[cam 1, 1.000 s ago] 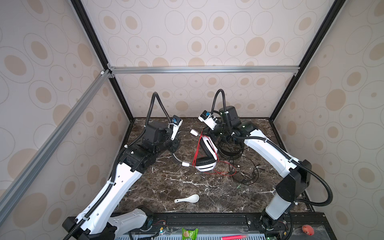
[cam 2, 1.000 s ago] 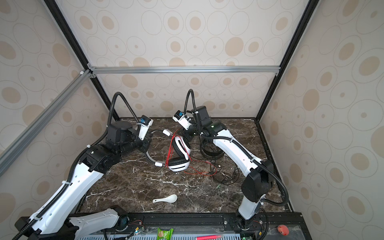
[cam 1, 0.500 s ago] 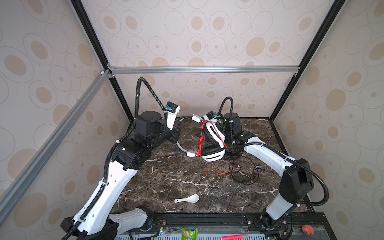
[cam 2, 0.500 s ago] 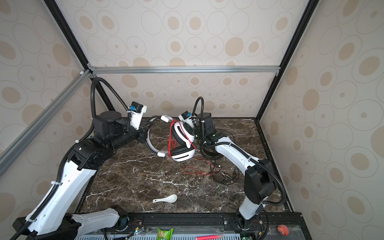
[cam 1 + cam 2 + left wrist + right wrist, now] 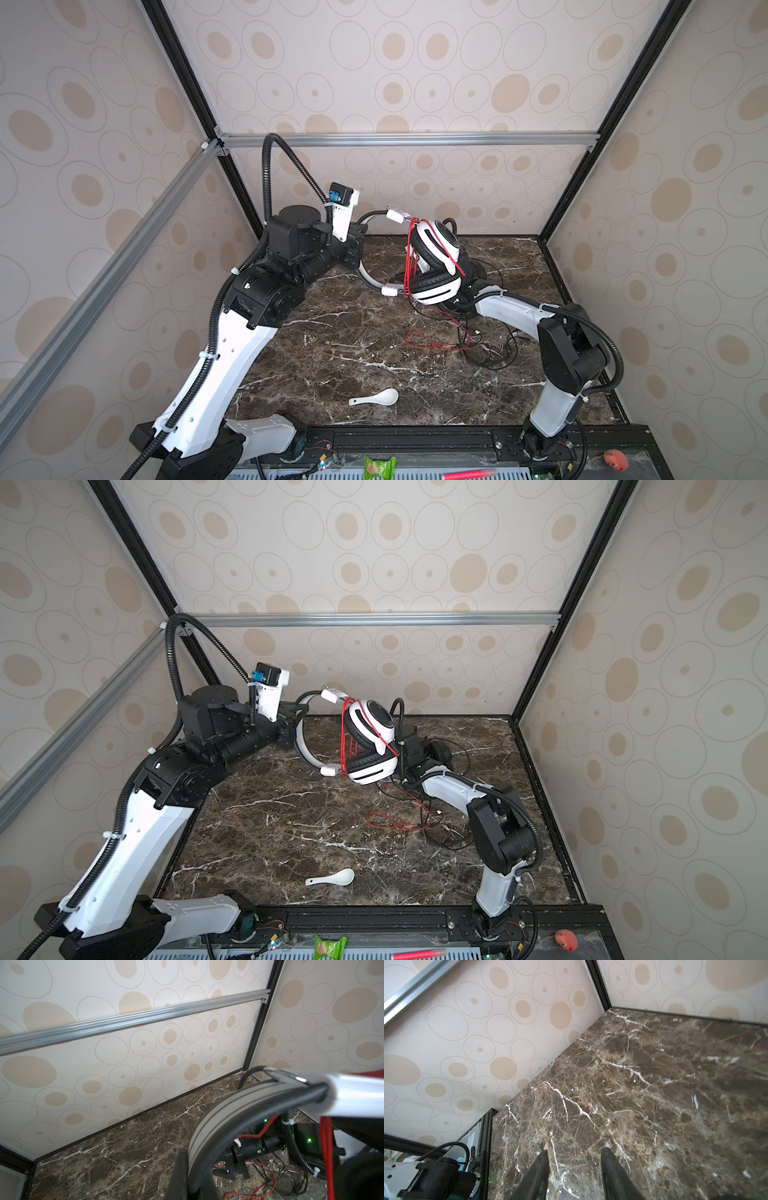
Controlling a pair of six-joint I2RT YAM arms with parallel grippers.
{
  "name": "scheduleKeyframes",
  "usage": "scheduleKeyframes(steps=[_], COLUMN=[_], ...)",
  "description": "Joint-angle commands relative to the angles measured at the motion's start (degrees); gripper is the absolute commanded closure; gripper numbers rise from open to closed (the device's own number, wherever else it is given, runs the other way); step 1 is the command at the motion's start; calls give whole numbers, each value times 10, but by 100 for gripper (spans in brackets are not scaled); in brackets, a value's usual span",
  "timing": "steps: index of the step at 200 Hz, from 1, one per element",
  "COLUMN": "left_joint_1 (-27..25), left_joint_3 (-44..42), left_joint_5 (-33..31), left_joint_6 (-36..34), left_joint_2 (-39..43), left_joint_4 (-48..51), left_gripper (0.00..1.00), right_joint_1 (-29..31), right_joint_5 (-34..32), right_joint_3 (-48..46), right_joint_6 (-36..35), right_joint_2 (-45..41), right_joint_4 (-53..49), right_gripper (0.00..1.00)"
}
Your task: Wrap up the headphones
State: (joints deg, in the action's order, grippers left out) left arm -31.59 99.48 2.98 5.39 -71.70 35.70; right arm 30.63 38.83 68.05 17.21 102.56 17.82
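The white headphones (image 5: 440, 245) (image 5: 374, 725) hang in the air over the back of the table, black pads facing inward. My left gripper (image 5: 359, 249) (image 5: 297, 725) (image 5: 194, 1167) is shut on their grey band (image 5: 218, 1118). The thin red cord (image 5: 411, 257) (image 5: 345, 737) runs in several strands over the cups and trails down to a loop on the table (image 5: 436, 343) (image 5: 390, 820). My right gripper (image 5: 574, 1149) is open over bare marble with nothing between its fingers; in both top views the white headset hides most of it. The black headphones (image 5: 478, 270) (image 5: 440, 750) lie behind the right arm.
A tangle of black cord (image 5: 490, 353) (image 5: 449, 833) lies on the table by the right arm (image 5: 507, 307). A white spoon (image 5: 376, 399) (image 5: 332, 879) lies near the front edge. Patterned walls close in the marble table (image 5: 654, 1064) on three sides.
My left gripper has lifted the white headphones off the table and up toward the back. My right gripper has dropped low behind them and its fingers have spread apart.
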Motion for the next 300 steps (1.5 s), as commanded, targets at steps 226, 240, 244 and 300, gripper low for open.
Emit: scheduleKeyframes(steps=[226,240,244,300], left_joint_1=[71,71,71,67], left_joint_3=[-2,-24,-28,-111], left_joint_5=[-350,-360,-363,-405], left_joint_6=[124,115,113,75], left_joint_2=[-100,-101,-102,-86], left_joint_4=[-143,-153,-155,-169], left_gripper=[100,100,100,100], right_joint_1=[117,127,131,160], right_joint_5=[-270,-280,-283,-333], right_joint_3=[-62,-38,-30,103], right_joint_6=[-213,-237,-244,-325], right_joint_2=[-294,-300,-300,-259], right_joint_4=[-387,-416,-424,-528], right_gripper=[100,100,100,100])
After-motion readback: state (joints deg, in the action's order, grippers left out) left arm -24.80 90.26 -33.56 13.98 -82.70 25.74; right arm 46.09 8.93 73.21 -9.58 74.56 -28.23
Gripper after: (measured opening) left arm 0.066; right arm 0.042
